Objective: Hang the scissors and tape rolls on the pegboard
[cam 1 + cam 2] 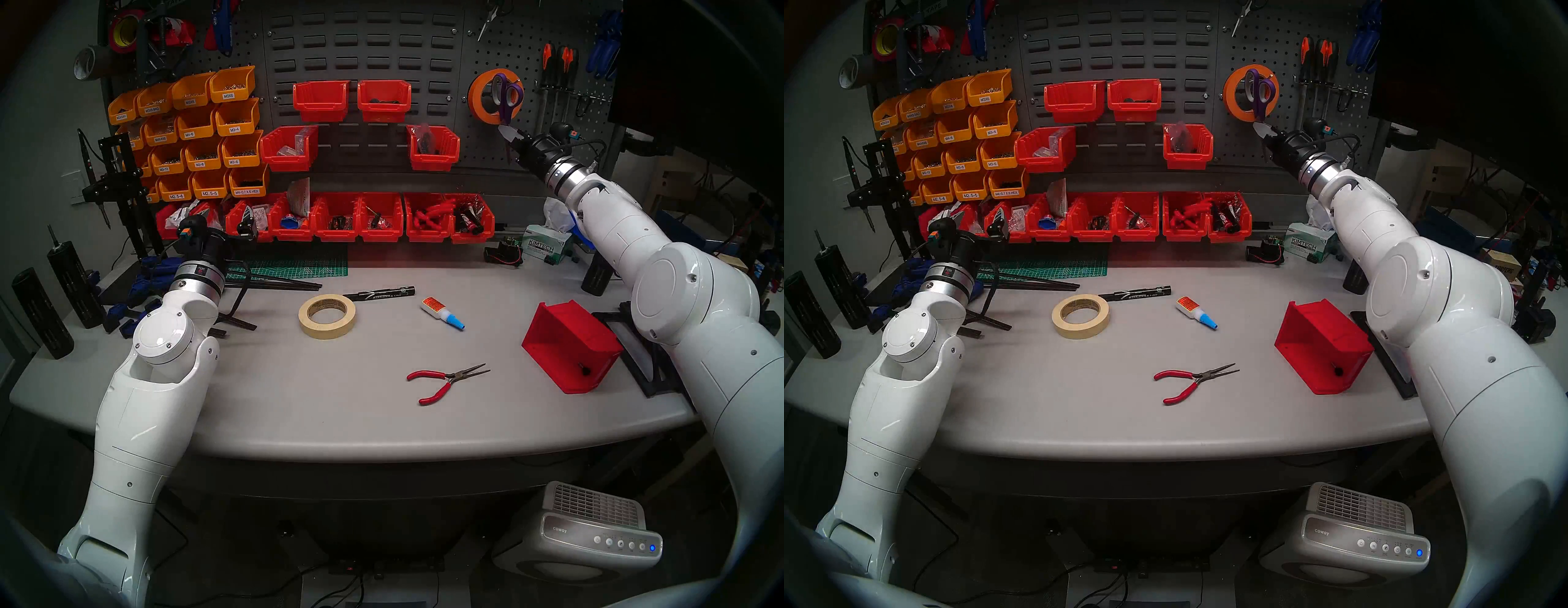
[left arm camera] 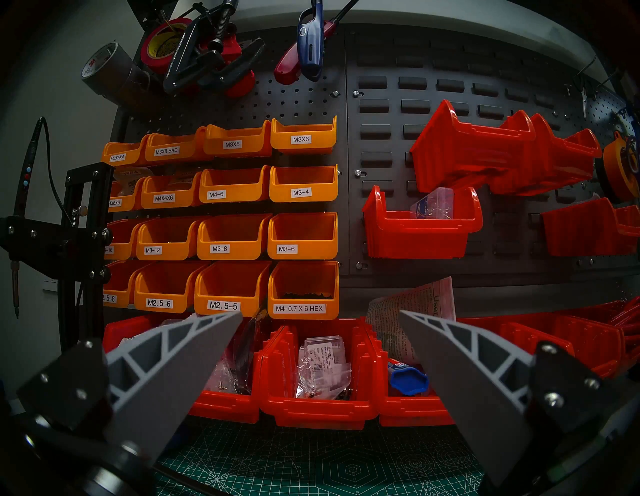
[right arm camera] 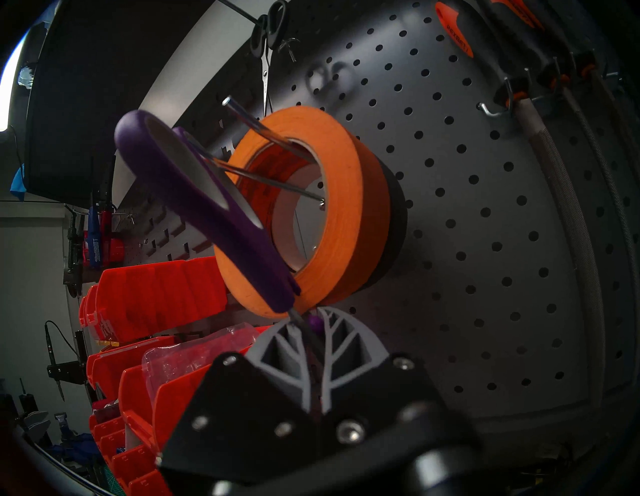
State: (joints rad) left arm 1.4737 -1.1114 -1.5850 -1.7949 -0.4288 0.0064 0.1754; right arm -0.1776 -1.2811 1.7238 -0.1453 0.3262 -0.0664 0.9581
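On the pegboard (image 1: 479,140) (image 3: 485,207) an orange tape roll (image 1: 477,95) (image 3: 346,194) hangs on a two-prong wire hook (image 3: 249,117), with a black roll (image 3: 394,221) behind it. The purple-handled scissors (image 1: 507,95) (image 1: 1259,91) (image 3: 207,207) stand handles up in front of the orange roll, a handle loop around the lower prong. My right gripper (image 1: 509,132) (image 3: 310,332) is shut on their blades just below. A cream tape roll (image 1: 326,316) (image 1: 1081,316) lies flat on the table. My left gripper (image 2: 320,318) is open and empty, facing the bins at the left.
On the table lie red-handled pliers (image 1: 445,378), a black marker (image 1: 379,293), a glue bottle (image 1: 441,312) and a tipped red bin (image 1: 570,352). Orange-and-black files (image 1: 555,59) hang right of the hook. Red bins (image 1: 432,148) are mounted to its left.
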